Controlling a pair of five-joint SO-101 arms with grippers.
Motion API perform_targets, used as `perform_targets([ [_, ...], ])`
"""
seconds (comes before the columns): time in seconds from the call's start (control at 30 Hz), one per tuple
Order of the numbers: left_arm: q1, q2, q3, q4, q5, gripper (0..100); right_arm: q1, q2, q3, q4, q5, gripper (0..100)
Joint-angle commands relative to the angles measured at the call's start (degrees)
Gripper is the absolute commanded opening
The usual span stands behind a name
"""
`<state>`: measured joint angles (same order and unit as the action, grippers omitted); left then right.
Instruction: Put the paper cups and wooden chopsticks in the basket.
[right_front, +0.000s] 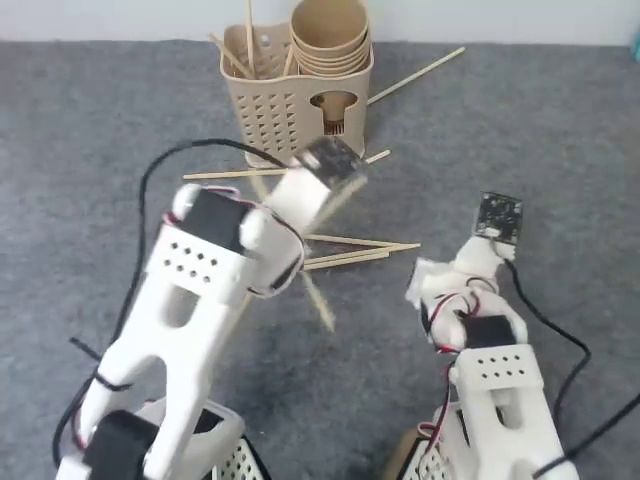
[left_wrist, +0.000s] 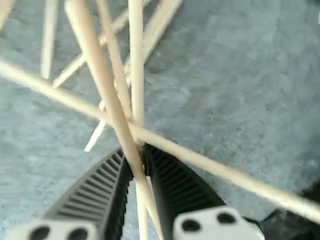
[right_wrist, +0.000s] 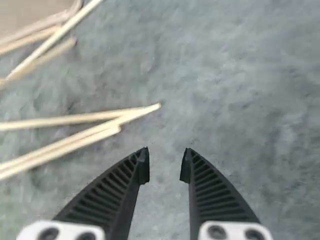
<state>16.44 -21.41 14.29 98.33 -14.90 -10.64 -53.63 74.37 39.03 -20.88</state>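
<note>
Beyond our right gripper (right_wrist: 164, 162) the grey carpet (right_wrist: 240, 75) lies open ahead and to one side, so we have room to move there. That arm sits folded low, its jaws parted and holding nothing, and loose chopsticks (right_wrist: 75, 120) lie just ahead of one fingertip. Our left gripper (left_wrist: 137, 150) stretches out toward the basket (right_front: 270, 110), clenched on a wooden chopstick (left_wrist: 107, 100), and more sticks cross close in front of it. Paper cups (right_front: 328, 30) stand stacked inside the basket, beyond that gripper.

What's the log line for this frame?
left gripper: jaws shut on chopstick | right gripper: jaws open, over mat | basket: paper cups inside | loose chopsticks: on mat
</note>
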Motion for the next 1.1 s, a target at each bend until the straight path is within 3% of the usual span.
perform_targets([
  [0.0,-2.29,-2.46,-5.05,1.14,0.97,1,-1.71,-1.10,0.00,-1.54,-0.70,11.8],
  [0.37,-1.93,-2.37,-24.48,2.02,5.10,1,-1.71,-0.92,0.35,-1.63,-0.70,11.8],
  [0.57,-2.37,1.41,-32.92,-2.46,5.63,1,-1.71,-0.92,0.35,-1.45,-0.70,11.8],
  [0.87,-8.18,15.56,-47.96,-14.07,13.01,1,-1.89,-0.92,0.35,-1.45,-0.70,11.8],
  [1.07,-12.40,25.14,-57.10,-33.32,19.16,1,-1.89,-0.92,0.44,-1.45,-0.70,11.8],
])
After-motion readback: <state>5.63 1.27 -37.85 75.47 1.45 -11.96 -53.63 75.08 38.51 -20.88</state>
